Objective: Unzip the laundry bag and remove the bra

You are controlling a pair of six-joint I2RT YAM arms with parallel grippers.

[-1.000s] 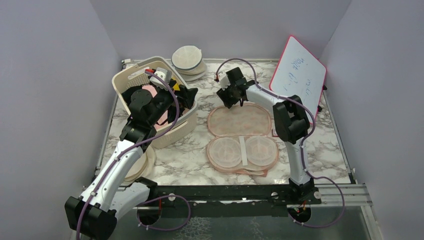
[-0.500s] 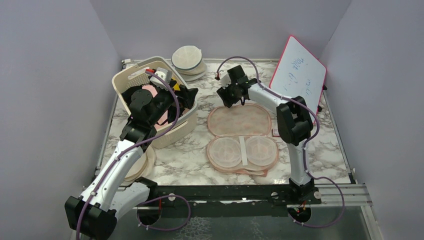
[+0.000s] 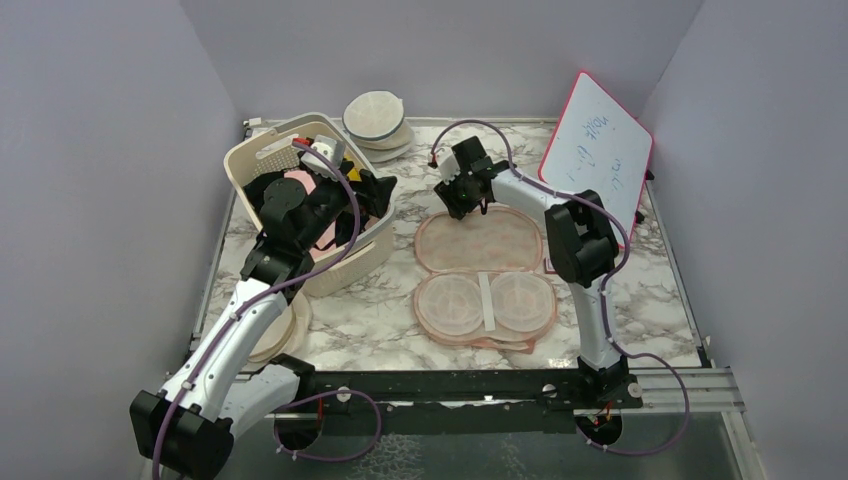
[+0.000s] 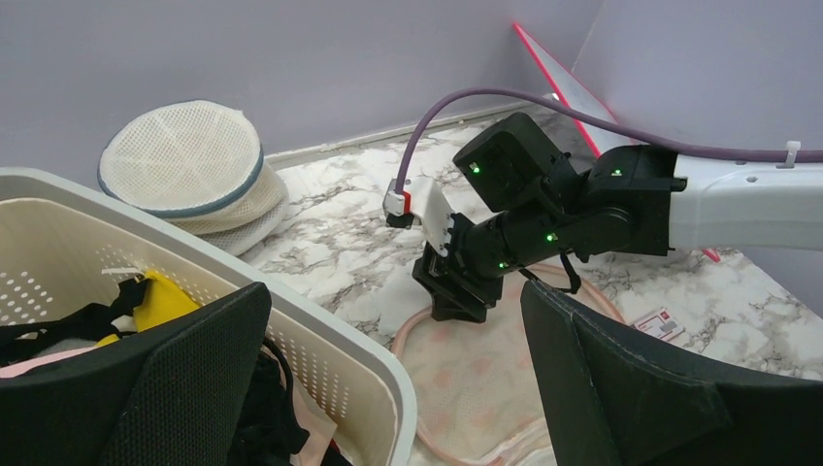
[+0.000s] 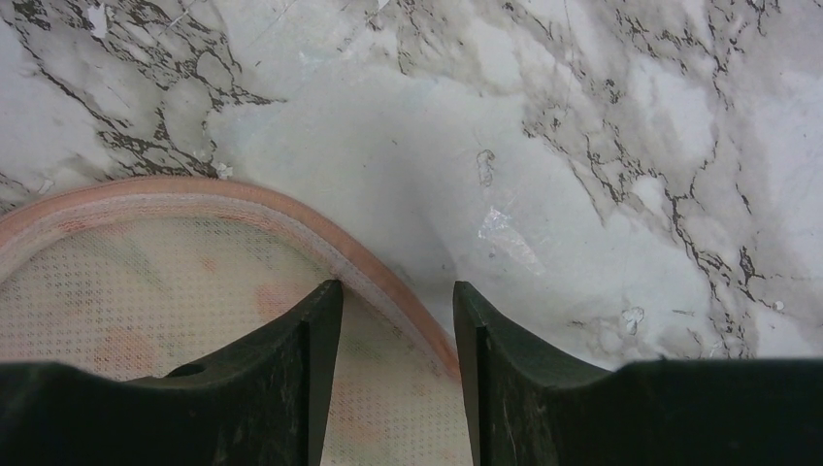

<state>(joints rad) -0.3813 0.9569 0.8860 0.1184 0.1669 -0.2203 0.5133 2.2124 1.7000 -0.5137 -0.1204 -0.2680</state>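
The laundry bag (image 3: 480,240) lies unzipped and spread flat on the marble table. Its mesh-lined lid is the far half, and the near half (image 3: 485,305) has two round cups with a white strap between them. My right gripper (image 3: 460,205) is open at the lid's far rim. In the right wrist view (image 5: 398,301) its jaws straddle the peach rim (image 5: 369,277). My left gripper (image 3: 335,205) is open and empty above the basket (image 3: 375,245). Pale pink fabric (image 3: 298,184), which looks like the bra, lies in the basket among black garments, mostly hidden.
Cream-white domed cases (image 3: 375,118) are stacked at the back, and another (image 3: 285,330) lies under my left arm. A red-framed whiteboard (image 3: 598,150) leans at the back right. A small card (image 3: 551,265) lies by the bag's right edge. Grey walls enclose the table.
My right gripper has shifted slightly at the bag's far rim. The left arm and the bag have not moved.
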